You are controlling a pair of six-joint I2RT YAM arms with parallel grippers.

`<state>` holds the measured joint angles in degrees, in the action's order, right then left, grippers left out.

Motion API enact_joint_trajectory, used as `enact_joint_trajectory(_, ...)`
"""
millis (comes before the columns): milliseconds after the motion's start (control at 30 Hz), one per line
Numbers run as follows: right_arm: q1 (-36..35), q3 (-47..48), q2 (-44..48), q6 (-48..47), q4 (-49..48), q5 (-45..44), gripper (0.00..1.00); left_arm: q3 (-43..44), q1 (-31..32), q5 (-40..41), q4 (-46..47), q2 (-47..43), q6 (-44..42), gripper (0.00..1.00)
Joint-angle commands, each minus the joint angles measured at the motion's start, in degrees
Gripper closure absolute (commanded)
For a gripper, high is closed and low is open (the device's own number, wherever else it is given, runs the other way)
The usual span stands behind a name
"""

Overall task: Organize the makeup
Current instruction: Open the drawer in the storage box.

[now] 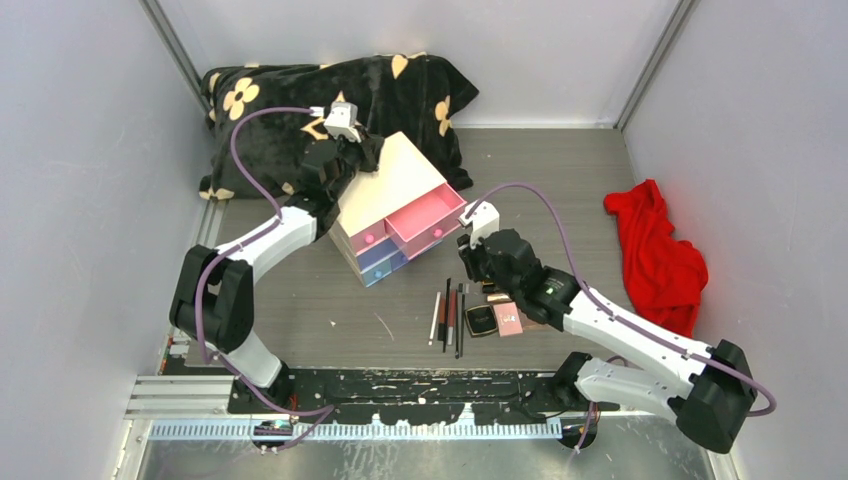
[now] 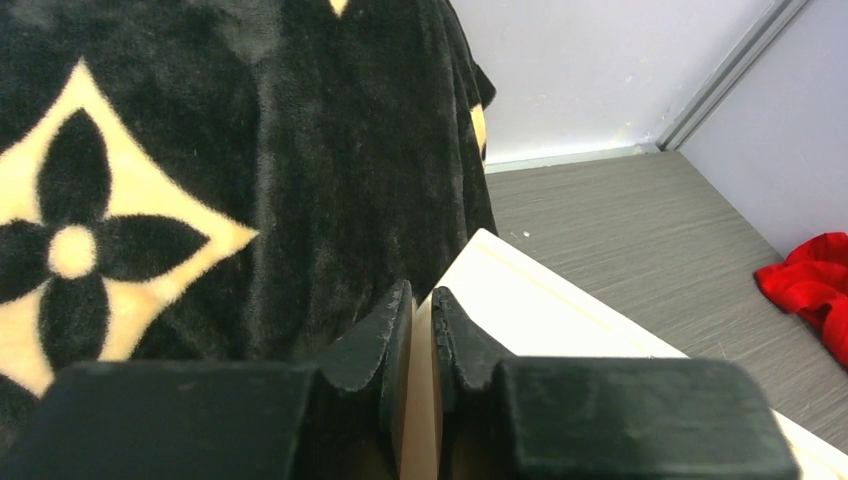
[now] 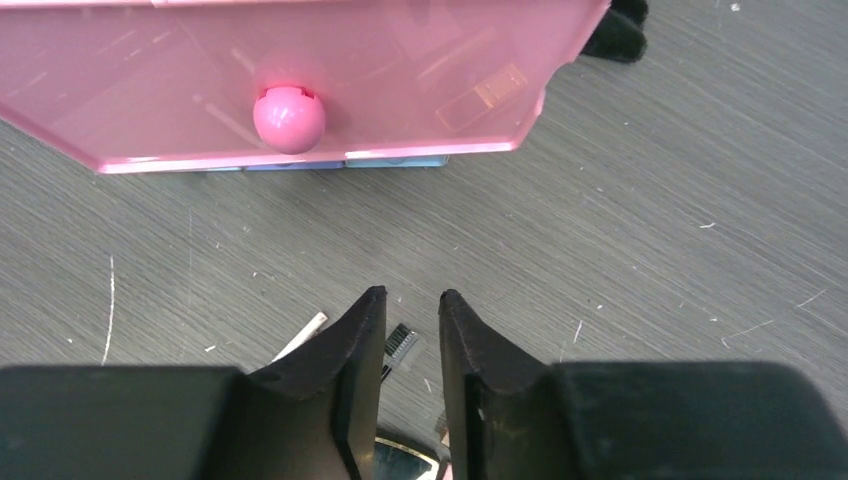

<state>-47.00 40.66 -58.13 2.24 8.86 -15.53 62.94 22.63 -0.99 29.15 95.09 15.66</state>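
The makeup lies on the table in front of the right arm: thin black, red-brown and white pencils (image 1: 450, 318), a black-gold compact (image 1: 481, 320), a pink compact (image 1: 508, 319) and small tubes (image 1: 495, 295). My right gripper (image 1: 468, 255) hovers between them and the open pink drawer (image 1: 430, 215), jaws slightly apart and empty. In the right wrist view the gripper (image 3: 407, 295) is above a brush tip (image 3: 400, 342), a white pencil end (image 3: 300, 335) and the compact's rim (image 3: 410, 462). My left gripper (image 1: 362, 150) is shut on the cream box's (image 1: 392, 175) back edge (image 2: 422, 292).
The drawer front with its round knob (image 3: 288, 118) faces the right gripper. Smaller pink and blue drawers (image 1: 378, 255) are at the box's front. A black blanket with cream flowers (image 1: 290, 95) lies behind the box. A red cloth (image 1: 655, 250) lies at the right.
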Motion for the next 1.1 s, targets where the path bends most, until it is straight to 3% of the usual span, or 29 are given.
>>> enact_joint_trajectory(0, 0.1, 2.3, 2.8, -0.4, -1.5, -2.2, 0.66, -7.8, -1.8, 2.9, -26.9, 6.6, -0.3, 0.83)
enact_joint_trajectory(300, 0.0, 4.4, 1.4, -1.0, -2.9, -2.6, 0.63, -8.1, -0.9, 4.3, -27.6, 2.7, -3.1, 0.60)
enact_joint_trajectory(633, 0.0, 7.6, -3.9, -1.4, -4.9, 1.3, 0.63, -9.7, -0.3, 5.2, -28.1, -3.7, -4.8, 0.59)
enact_joint_trajectory(1067, 0.1, 12.4, -7.4, -2.2, -4.1, 8.0, 0.63, -8.4, -0.3, 3.6, -28.0, 1.0, -3.7, 0.63)
